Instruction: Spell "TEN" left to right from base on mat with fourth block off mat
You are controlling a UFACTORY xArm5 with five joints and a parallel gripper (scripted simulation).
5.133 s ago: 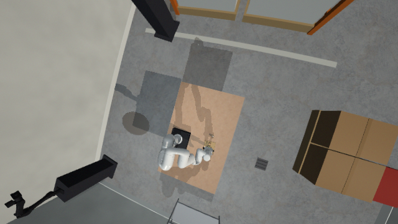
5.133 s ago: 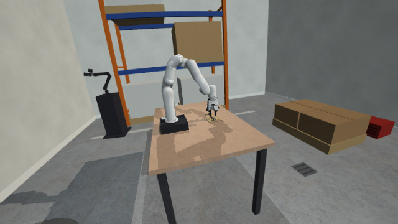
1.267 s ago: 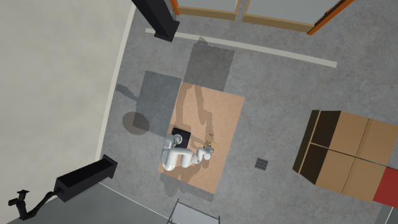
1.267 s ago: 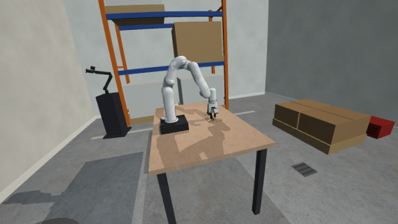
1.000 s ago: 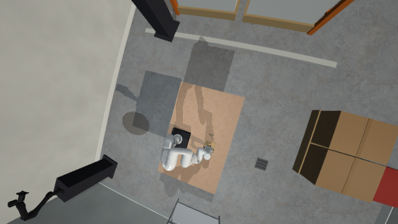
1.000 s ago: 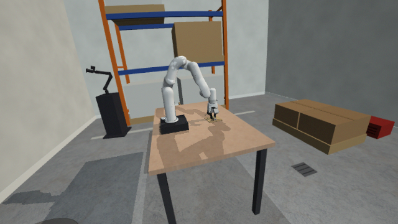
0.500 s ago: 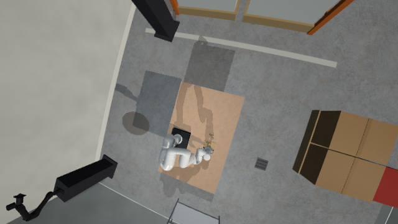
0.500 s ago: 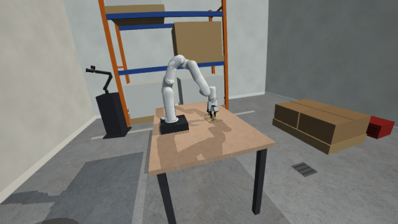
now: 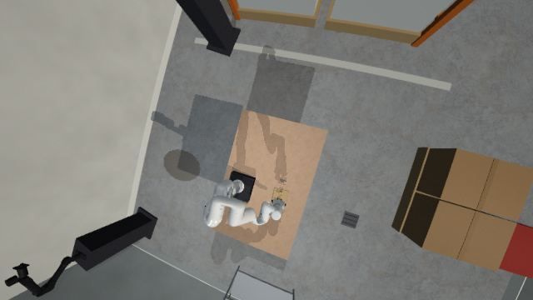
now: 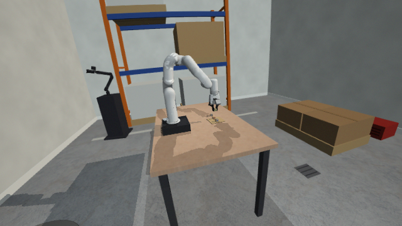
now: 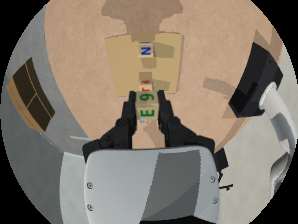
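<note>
Green-lettered E block (image 11: pixel 147 105) is pinched in your gripper (image 9: pixel 280 202) (image 10: pixel 215 108) (image 11: pixel 146 99) above the mat (image 9: pixel 275 196) (image 10: pixel 221 120) (image 11: pixel 170 75), N block (image 11: pixel 146 50) on it; next, likely align over the middle gap, lower flat, release.

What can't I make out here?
- Red-lettered block: wrist view; the held E block covers part of it.
- Small patch below the E block: wrist view, too tiny to identify.
- Block letters: top and exterior views, too small.
- Mat's near edge: wrist view, partly behind the gripper.
</note>
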